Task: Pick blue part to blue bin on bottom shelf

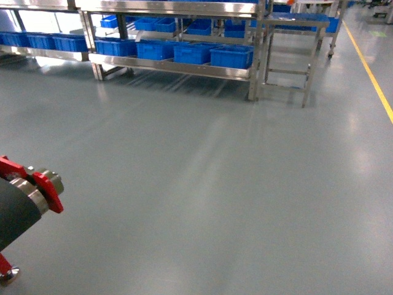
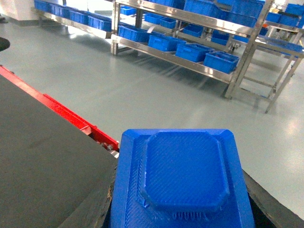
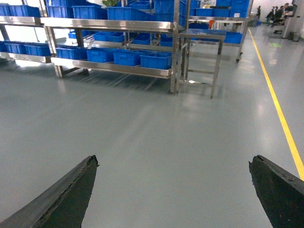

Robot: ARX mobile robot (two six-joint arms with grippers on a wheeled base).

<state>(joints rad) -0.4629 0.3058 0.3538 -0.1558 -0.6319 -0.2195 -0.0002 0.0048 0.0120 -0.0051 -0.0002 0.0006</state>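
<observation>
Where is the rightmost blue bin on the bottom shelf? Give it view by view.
Head: rightmost blue bin sits upper centre-right.
Left wrist: upper right.
Right wrist: upper centre.
Shared landmark: the small steel table standing just right of the rack.

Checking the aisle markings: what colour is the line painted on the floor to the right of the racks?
Yellow. The floor line shows best in the right wrist view, running along the grey floor.
</observation>
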